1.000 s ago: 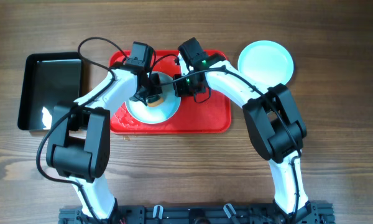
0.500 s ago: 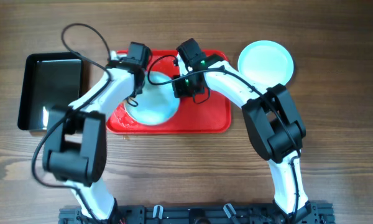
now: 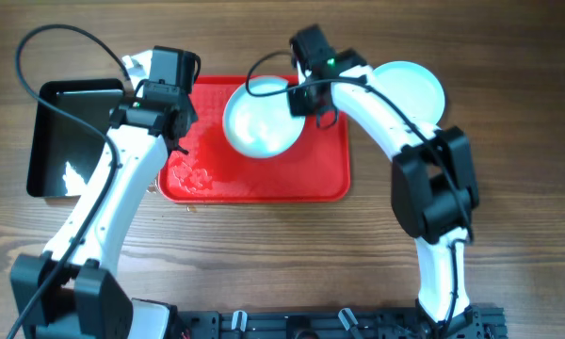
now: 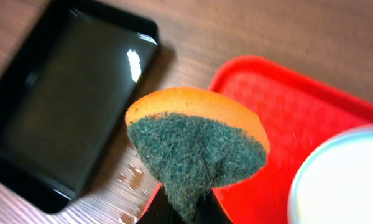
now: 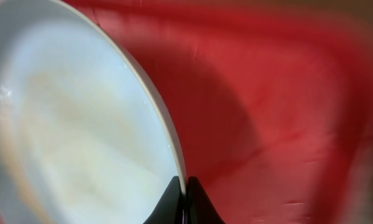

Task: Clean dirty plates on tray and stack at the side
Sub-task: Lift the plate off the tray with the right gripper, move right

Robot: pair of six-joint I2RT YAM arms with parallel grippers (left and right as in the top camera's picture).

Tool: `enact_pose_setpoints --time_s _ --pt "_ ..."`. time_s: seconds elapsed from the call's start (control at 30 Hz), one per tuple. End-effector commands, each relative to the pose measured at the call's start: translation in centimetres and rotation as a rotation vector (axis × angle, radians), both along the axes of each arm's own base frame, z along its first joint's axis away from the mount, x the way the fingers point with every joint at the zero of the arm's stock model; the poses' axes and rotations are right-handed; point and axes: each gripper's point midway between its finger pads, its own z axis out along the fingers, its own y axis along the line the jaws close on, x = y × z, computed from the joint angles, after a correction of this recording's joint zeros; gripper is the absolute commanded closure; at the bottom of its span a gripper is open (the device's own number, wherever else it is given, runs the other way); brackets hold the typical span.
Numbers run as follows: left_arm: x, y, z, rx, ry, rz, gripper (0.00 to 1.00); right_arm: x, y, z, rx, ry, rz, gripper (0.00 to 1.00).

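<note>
One plate is being held over the tray, a bin lying left of it, a second plate right.

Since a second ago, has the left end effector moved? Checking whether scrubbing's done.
Yes: the left end effector, gripping the sponge, swung left off the plate toward the black bin.

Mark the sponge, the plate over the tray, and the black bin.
sponge point(image 4: 196, 155), left wrist view, green scouring face.
plate point(image 3: 259, 121), overhead view, middle of its inner face.
black bin point(image 3: 72, 134), overhead view, bare floor.
</note>
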Motion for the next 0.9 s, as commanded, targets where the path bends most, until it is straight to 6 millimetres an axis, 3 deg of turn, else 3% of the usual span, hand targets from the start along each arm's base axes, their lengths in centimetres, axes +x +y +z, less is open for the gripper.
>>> enact_pose_setpoints --time_s 0.0,0.1,0.2,0.3,0.57,0.87 --pt "0.0 -2.3 -2.3 -0.114 0.062 -0.052 0.96 3.3 -3.0 11.6 -0.201 -0.35 0.008 0.96" --pt "0.0 -3.1 -3.2 -0.155 0.089 -0.074 0.96 3.3 -4.4 16.7 -0.363 -0.5 0.027 0.96" --pt "0.0 -3.6 -4.1 -0.175 0.113 -0.084 0.96 2.5 -4.4 20.5 -0.477 -0.6 0.068 0.96" --pt "0.1 -4.2 -4.8 -0.204 0.131 -0.098 0.96 1.6 -3.4 22.9 -0.572 -0.665 0.142 0.96" --pt "0.2 -5.0 -5.5 -0.241 0.148 -0.116 0.96 -0.7 -1.6 26.3 -0.864 -0.756 0.2 0.96" --pt "0.2 -5.0 -5.6 -0.241 0.149 -0.115 0.96 -1.7 -2.3 28.1 -1.008 -0.773 0.147 0.96"
